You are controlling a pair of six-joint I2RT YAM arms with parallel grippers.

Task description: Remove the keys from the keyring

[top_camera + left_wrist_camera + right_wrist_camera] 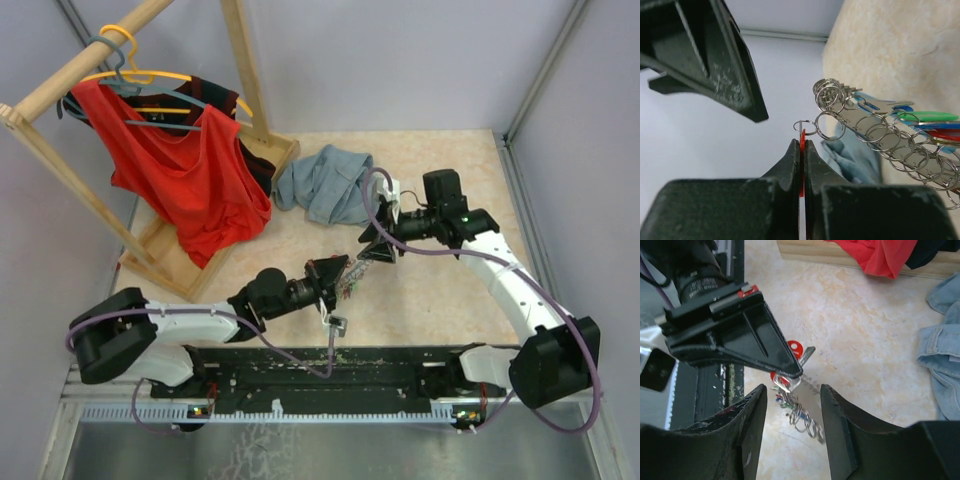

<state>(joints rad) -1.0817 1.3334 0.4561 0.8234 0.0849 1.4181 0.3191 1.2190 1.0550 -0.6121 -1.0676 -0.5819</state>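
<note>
- The left gripper point(802, 149) is clenched on a red-headed key point(803, 135). From its wrist view only a thin red edge shows between the pads, and the blade is hidden.
- The right gripper point(792, 390) stands released with nothing between its fingers. One finger point(715, 62) looms close over the left claw's tip.
- The keyring's silvery chain point(890, 142) of linked rings strings away from the pinched key, with the other keys point(932, 116) bunched along it showing green, blue and red heads. The far end runs out of the picture.
- I can't pick out the grey and light-blue loop itself. A bit of pale blue sits behind the rings, but it could be cloth.
- From above, the bunch point(350, 285) is a tiny speckle between the two claws over the middle of the table point(440, 300). Whether any of it touches the surface, I can't tell.
- A crumpled denim garment point(325, 185) lies just beyond.
</note>
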